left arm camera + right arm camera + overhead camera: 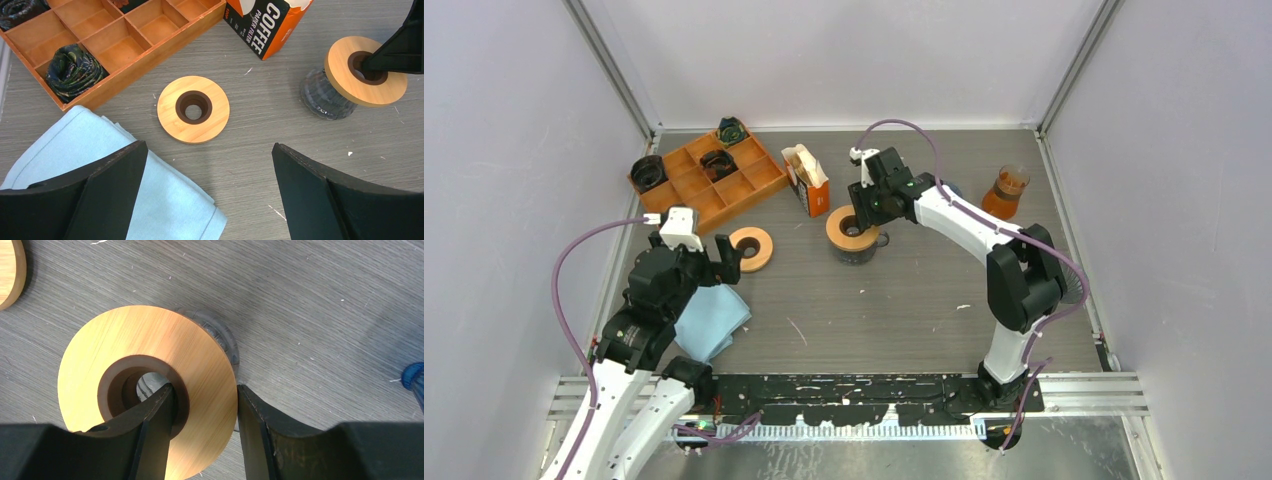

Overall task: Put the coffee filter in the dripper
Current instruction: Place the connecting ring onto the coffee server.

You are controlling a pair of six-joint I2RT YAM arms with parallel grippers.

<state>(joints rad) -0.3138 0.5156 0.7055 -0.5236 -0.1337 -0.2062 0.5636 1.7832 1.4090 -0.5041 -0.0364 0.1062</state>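
Your right gripper [205,390] nips the dripper [150,340] by its wooden rim, seemingly steadying it; left gripper [207,147] hangs wide open, empty; coffee filter [799,157] sits in its box [814,195], so pluck one next.

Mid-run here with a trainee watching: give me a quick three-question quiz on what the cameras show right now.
1. Which word is printed largest on the orange box?
2. True or false: the left tool is shut.
3. The right tool grips: A) the orange box, B) the wooden ring on the glass vessel, C) nothing.
Key: 1 COFFEE; 2 false, it is wide open; 3 B.
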